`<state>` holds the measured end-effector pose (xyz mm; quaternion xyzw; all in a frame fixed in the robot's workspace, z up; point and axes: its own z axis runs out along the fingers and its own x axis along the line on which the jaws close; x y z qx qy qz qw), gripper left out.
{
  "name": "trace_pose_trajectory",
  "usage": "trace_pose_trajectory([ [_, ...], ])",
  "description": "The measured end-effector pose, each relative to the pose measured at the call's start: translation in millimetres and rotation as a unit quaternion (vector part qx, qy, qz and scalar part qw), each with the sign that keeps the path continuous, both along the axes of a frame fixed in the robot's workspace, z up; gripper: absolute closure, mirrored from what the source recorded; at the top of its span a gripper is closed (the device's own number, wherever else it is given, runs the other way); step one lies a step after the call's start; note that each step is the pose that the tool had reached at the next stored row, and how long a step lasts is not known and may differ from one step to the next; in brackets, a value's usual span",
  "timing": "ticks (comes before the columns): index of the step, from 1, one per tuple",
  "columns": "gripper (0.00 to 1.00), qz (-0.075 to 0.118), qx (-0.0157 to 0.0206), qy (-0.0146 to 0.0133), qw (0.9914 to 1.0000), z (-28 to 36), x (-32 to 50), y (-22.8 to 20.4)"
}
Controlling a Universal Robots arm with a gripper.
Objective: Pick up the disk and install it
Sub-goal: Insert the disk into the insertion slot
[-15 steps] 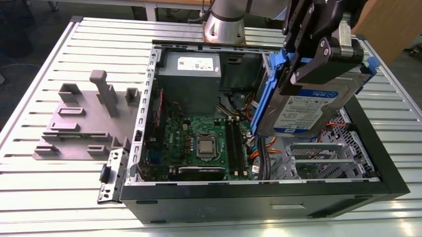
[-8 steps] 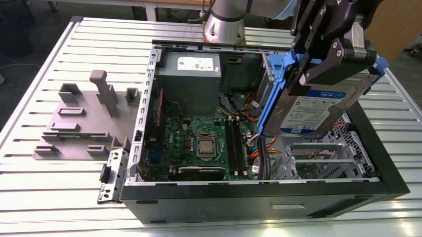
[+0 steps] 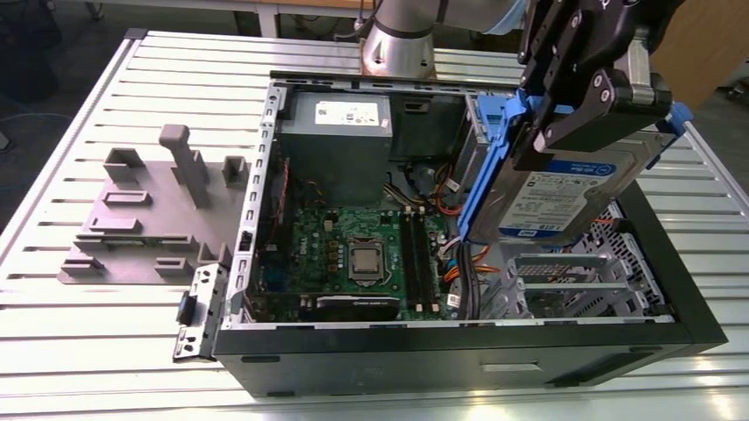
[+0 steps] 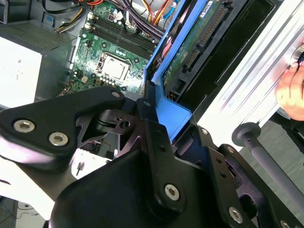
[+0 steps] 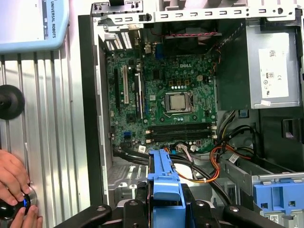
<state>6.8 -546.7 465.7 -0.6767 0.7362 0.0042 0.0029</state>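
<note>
Ribbed metal table (image 3: 82, 351), open computer case (image 3: 445, 353), gripper (image 3: 559, 118) clamped on disk (image 3: 562, 197) — silver, blue-white label, blue rails

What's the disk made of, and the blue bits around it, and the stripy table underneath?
The disk looks like silver metal, dull and smooth at its edges, with a slightly glossy paper label on its face. The blue rails look like plastic: one solid bright colour and a moulded shape. The table seems to be aluminium or a similar metal, since its ribbed slats shine pale silver.
</note>
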Motion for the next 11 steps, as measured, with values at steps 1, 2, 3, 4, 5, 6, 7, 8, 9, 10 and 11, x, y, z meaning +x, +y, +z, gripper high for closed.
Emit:
trace_pose_trajectory([
  [1, 0.63, 0.000, 0.0000, 0.0000, 1.00000, 0.0, 0.0, 0.0],
  [2, 0.63, 0.000, 0.0000, 0.0000, 1.00000, 0.0, 0.0, 0.0],
  [3, 0.63, 0.000, 0.0000, 0.0000, 1.00000, -0.1, 0.0, -0.1],
  [4, 0.63, 0.000, 0.0000, 0.0000, 1.00000, -0.3, 0.1, -0.2],
  [5, 0.63, 0.000, 0.0000, 0.0000, 1.00000, -0.5, 0.2, -0.4],
  [6, 0.63, 0.000, -0.0001, 0.0000, 1.00000, -0.6, 0.3, -0.7],
  [7, 0.63, 0.000, -0.0002, 0.0000, 1.00000, -0.8, 0.6, -1.0],
  [8, 0.63, 0.000, -0.0003, 0.0000, 1.00000, -1.0, 1.0, -1.2],
  [9, 0.63, 0.000, -0.0005, 0.0000, 1.00000, -1.1, 1.5, -1.3],
  [10, 0.63, 0.000, -0.0005, 0.0000, 1.00000, -1.4, 2.5, -1.4],
  [11, 0.63, 0.000, -0.0005, 0.0000, 1.00000, -1.7, 3.8, -1.4],
])
